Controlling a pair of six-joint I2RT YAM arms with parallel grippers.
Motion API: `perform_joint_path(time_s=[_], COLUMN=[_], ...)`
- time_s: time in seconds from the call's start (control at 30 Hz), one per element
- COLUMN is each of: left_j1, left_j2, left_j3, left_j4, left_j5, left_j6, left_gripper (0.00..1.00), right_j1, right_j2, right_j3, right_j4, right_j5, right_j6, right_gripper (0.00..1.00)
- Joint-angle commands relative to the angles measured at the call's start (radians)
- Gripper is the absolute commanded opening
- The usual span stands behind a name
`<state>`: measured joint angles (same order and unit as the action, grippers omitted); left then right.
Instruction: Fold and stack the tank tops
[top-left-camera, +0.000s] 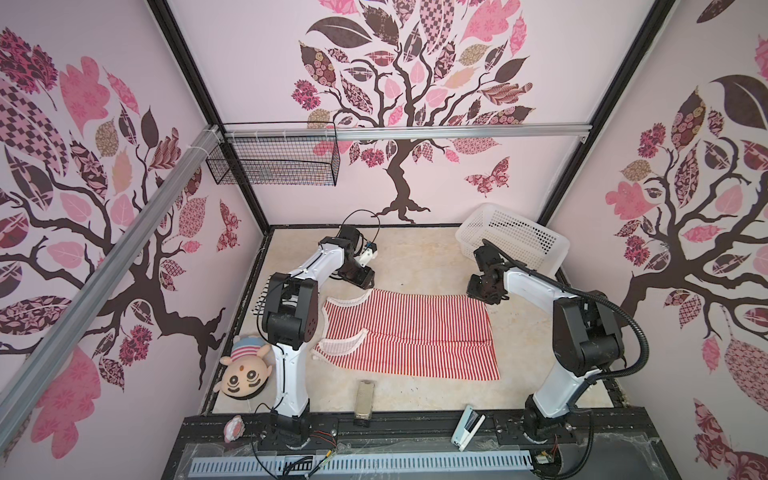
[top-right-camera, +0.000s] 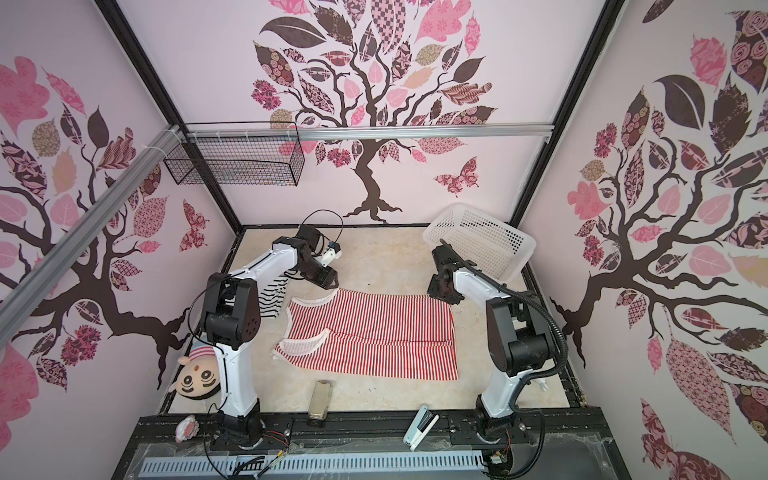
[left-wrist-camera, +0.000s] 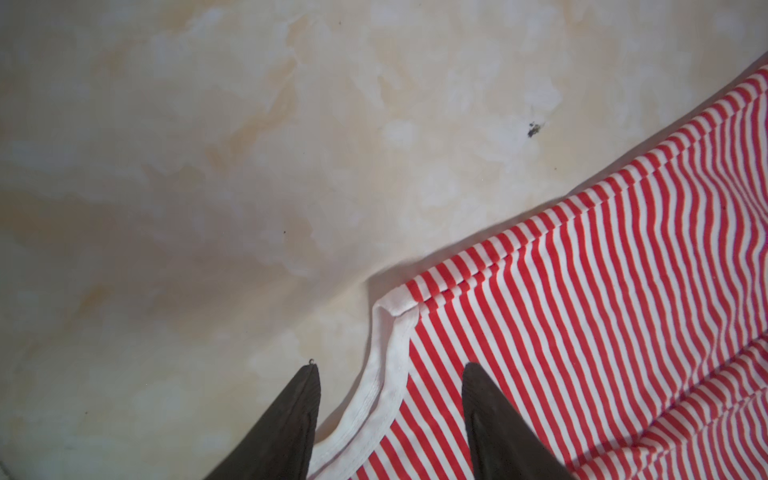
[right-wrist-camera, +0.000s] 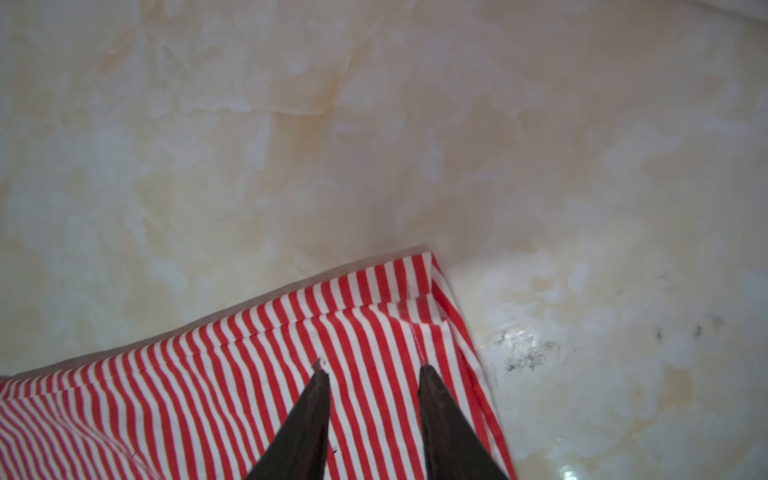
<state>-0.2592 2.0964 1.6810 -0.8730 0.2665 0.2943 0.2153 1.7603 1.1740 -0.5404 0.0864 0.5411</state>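
Top view, front edge first: a stapler (top-left-camera: 467, 428) and a metal bar (top-left-camera: 364, 401) lie near the arm bases, with a plush toy (top-left-camera: 245, 370) by the left arm, all clear of the work.

Mid-table is the red top (top-left-camera: 409, 332), spread flat with its straps toward the left arm and its hem toward the right. Its near long side looks folded in already, so I'd call this the second lengthwise fold, taken from the far edge.

The black-and-white top (top-right-camera: 272, 301) lies already folded flat behind the left arm, partly hidden.

Now the far edge. The left gripper (left-wrist-camera: 390, 368) has its jaws apart, one finger on bare table (left-wrist-camera: 208, 187) and the other over stripes, with the white armhole trim (left-wrist-camera: 384, 399) between them. The right gripper (right-wrist-camera: 372, 370) is also parted, both fingers over the cloth just inside the far hem corner (right-wrist-camera: 432, 282), and nothing is pinched that I can see.

To do this well, both should bite through every layer. They should then lift together at a matched height, keep the edge taut between them, and carry it toward the near side. Lay it down straight, stripes aligned. Uneven lifting would probably skew the fold.

Farthest back, the basket (top-left-camera: 515, 237) sits tilted behind the right arm, clear of the work.
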Motion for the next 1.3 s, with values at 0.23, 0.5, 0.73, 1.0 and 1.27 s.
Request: perform_joint_path(time_s=[0.23, 0.5, 0.73, 1.0, 1.27], left_j1=[-0.041, -0.040, -0.037, -0.037, -0.037], left_j2=[0.081, 0.086, 0.108, 0.131, 0.145], left_j3=[0.031, 0.011, 0.017, 0.037, 0.054], left_j4=[0.009, 0.029, 0.031, 0.022, 0.012], left_j5=[-0.016, -0.042, -0.053, -0.061, -0.045], left_j6=[-0.003, 0.003, 0.007, 0.009, 0.015], left_gripper=[0.59, 0.58, 0.58, 0.55, 0.46], right_j1=[-0.048, -0.048, -0.049, -0.048, -0.048], right_j2=[0.086, 0.147, 0.146, 0.212, 0.191], right_j3=[0.016, 0.063, 0.073, 0.127, 0.116], right_j4=[-0.006, 0.014, 0.024, 0.015, 0.020], right_j5=[0.046, 0.015, 0.013, -0.004, -0.007], right_j6=[-0.046, -0.030, -0.029, -0.040, -0.049], right_gripper=[0.44, 0.44, 0.43, 0.37, 0.12])
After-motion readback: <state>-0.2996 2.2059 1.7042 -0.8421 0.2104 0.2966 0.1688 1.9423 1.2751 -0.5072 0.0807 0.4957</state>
